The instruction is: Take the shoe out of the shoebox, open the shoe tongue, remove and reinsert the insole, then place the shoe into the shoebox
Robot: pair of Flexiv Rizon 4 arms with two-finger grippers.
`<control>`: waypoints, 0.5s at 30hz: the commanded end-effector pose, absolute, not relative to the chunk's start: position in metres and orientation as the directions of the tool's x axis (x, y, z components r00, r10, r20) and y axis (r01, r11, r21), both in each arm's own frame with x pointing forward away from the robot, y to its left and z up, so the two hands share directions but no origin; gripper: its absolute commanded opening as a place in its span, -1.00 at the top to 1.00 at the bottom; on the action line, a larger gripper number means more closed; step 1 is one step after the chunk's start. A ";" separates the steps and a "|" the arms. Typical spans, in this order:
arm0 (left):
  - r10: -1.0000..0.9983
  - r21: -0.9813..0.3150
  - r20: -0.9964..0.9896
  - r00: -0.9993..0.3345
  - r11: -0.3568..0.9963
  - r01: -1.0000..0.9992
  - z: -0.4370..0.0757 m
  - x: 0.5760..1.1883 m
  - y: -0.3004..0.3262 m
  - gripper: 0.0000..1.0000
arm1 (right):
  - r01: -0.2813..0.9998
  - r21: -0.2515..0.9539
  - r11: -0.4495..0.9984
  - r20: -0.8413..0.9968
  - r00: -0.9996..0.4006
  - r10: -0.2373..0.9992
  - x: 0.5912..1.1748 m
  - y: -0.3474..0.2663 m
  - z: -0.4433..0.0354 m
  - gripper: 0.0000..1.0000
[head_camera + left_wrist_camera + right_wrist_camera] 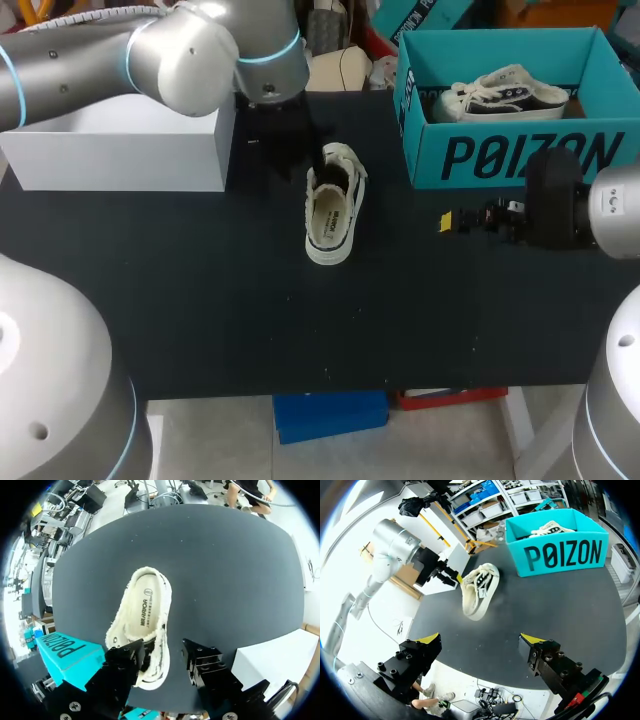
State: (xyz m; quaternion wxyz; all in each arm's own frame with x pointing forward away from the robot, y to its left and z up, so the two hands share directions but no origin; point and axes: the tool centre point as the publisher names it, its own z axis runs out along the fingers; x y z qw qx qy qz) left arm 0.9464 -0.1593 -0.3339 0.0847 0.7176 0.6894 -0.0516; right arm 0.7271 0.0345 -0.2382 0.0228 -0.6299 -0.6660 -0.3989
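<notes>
"Two arms are hanging over the flat black table [200, 300]. How is the shiny grey left arm [150, 50] sitting?"

"It is coming in from the far left corner and bending down. The left gripper [162, 650] is pointing down at the far end of the cream cloth shoe with a fuzzy edge [333, 205]. Its black fingers are standing apart. One is touching the fuzzy edge and the other is sitting just beside it, so nothing is being gripped."

"Where is the shoe lying?"

"It is lying on its sole mid-table, outside the teal cardboard shoebox [520, 150]."

"And the grey right arm [610, 210]?"

"It is coming in low from the right. The right gripper [480, 640] is pointing at the shoe, well apart from it. Its yellow-tipped fingers are spreading wide and holding nothing."
</notes>
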 end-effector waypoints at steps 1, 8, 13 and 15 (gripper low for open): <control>0.983 0.046 -0.181 0.039 -0.031 0.998 -0.347 0.950 -0.164 0.09 | 0.858 0.502 -0.112 0.534 -0.205 0.820 0.727 0.035 -0.238 -1.00; 0.986 0.044 -0.158 0.047 -0.041 0.998 -0.359 0.953 -0.164 0.11 | 0.858 0.502 -0.112 0.534 -0.205 0.820 0.727 0.035 -0.238 -1.00; 0.986 0.040 -0.157 0.049 -0.044 0.998 -0.371 0.955 -0.161 0.07 | 0.858 0.502 -0.112 0.534 -0.205 0.820 0.727 0.035 -0.238 -1.00; 0.987 0.044 -0.152 0.050 -0.044 0.998 -0.378 0.956 -0.160 0.07 | 0.858 0.502 -0.112 0.534 -0.205 0.820 0.727 0.035 -0.238 -1.00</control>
